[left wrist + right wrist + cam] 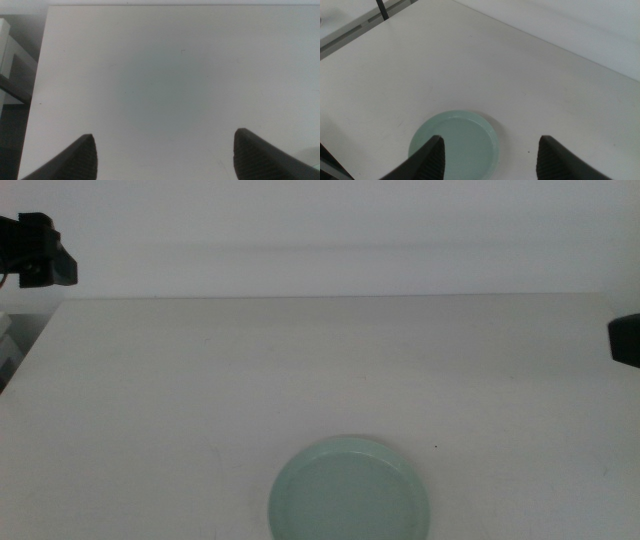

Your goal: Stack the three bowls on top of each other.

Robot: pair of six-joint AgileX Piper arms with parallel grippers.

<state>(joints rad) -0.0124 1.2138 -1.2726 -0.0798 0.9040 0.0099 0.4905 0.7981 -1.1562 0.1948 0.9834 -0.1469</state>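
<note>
One bowl is all I can find: the mint green bowl (350,490) sits on the bench (300,360) at about six o'clock in the middle view, close to the near edge and a little right of centre, its lower rim cut off by the frame. The white and pale grey bowls show in none of my views, so I cannot say where they lie.

My right tool (490,160) hangs above the bench with its jaws partly open and nothing between them. In its wrist view the green bowl lies just past and partly behind one jaw tip, offset toward that jaw rather than centred in the gap. My left tool (165,155) is spread and likewise empty, over bare bench, with only a faint green sliver at the frame's corner.

I judge the right arm the nearer one. The dish is round, so no long axis matters; what counts is shifting sideways until the rim sits between the jaws.
</note>
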